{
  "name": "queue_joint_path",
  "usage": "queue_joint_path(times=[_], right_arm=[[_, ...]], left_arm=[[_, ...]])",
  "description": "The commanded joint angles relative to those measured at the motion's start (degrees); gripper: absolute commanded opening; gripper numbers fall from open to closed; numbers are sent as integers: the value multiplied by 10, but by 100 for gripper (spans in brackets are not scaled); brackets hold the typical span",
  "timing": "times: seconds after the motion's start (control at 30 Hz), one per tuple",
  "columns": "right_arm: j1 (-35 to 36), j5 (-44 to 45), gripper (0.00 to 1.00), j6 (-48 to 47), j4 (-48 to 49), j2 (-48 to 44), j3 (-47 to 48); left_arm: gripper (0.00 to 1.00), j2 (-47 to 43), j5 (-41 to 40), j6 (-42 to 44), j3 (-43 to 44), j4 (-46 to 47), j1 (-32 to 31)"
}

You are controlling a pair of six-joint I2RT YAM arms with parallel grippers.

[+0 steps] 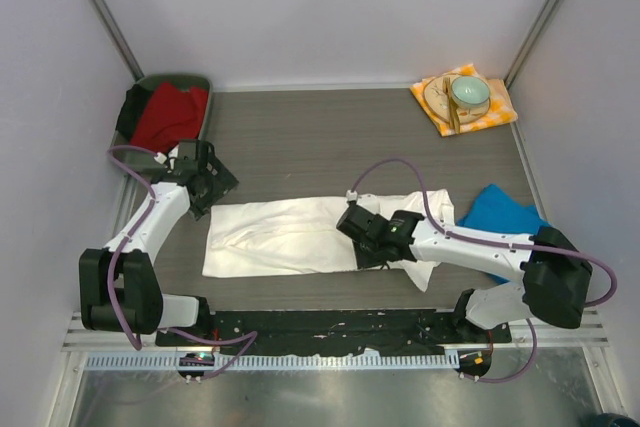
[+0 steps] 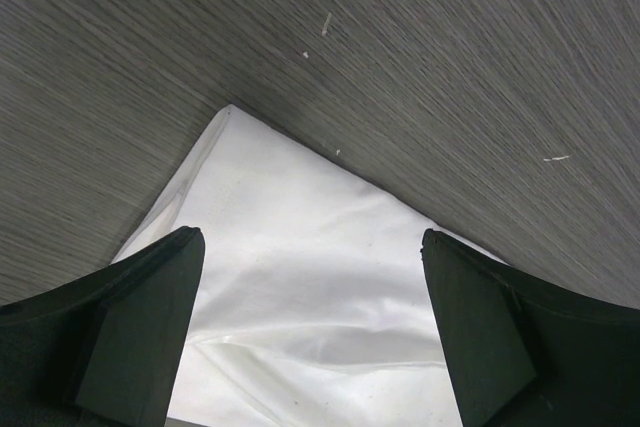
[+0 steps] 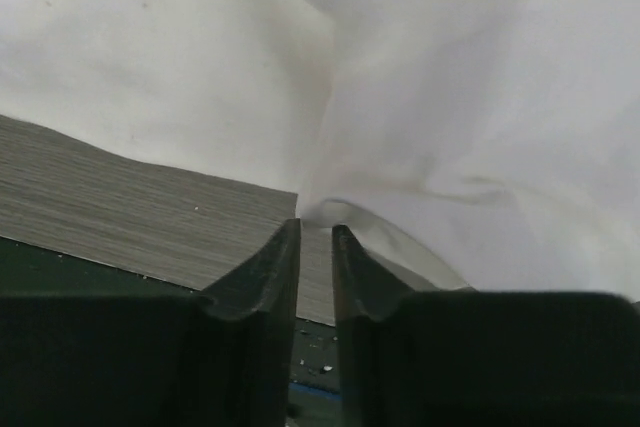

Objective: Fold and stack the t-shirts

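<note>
The white t-shirt (image 1: pixel 290 232) lies folded into a long strip across the middle of the table; its daisy print is hidden. My left gripper (image 1: pixel 214 195) hovers open over the shirt's far left corner (image 2: pixel 300 247), with the fingers (image 2: pixel 150 317) on either side of it and nothing held. My right gripper (image 1: pixel 368 257) is at the shirt's near edge, right of centre. Its jaws (image 3: pixel 316 225) are opening at a puckered bit of the white cloth (image 3: pixel 450 97). The blue t-shirt (image 1: pixel 500 212) lies crumpled at the right, partly under my right arm.
A dark green bin (image 1: pixel 190 80) holding red cloth (image 1: pixel 168 115) stands at the back left. An orange-and-white checked napkin (image 1: pixel 495 115) with a plate and a pale green cup (image 1: pixel 469 93) lies at the back right. Grey walls close in both sides.
</note>
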Motion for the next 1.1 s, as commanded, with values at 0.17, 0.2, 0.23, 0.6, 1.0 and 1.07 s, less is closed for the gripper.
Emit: queue_joint_path(times=[0.17,0.2,0.23,0.6,1.0,1.07], right_arm=[[29,148,96,40,-67,-24,68],[29,186,97,37,-68,-27,79],[27,204,98,34,-69,-29,85],[-198,200,99,-28,58,11,36],[-293,126,98,-32,152,124,36],[-300,118,98,-34,158,135,33]], left_arm=[[94,-15,-1,1,-5,21,-7],[94,-14,-1,2,-5,21,-7],[94,-16,-1,2,-5,21,-7],[94,-23,1,2,-7,21,-14],[94,-21,-7,-5,-20,14,-27],[93,-17,-11,-6,-26,14,-31]])
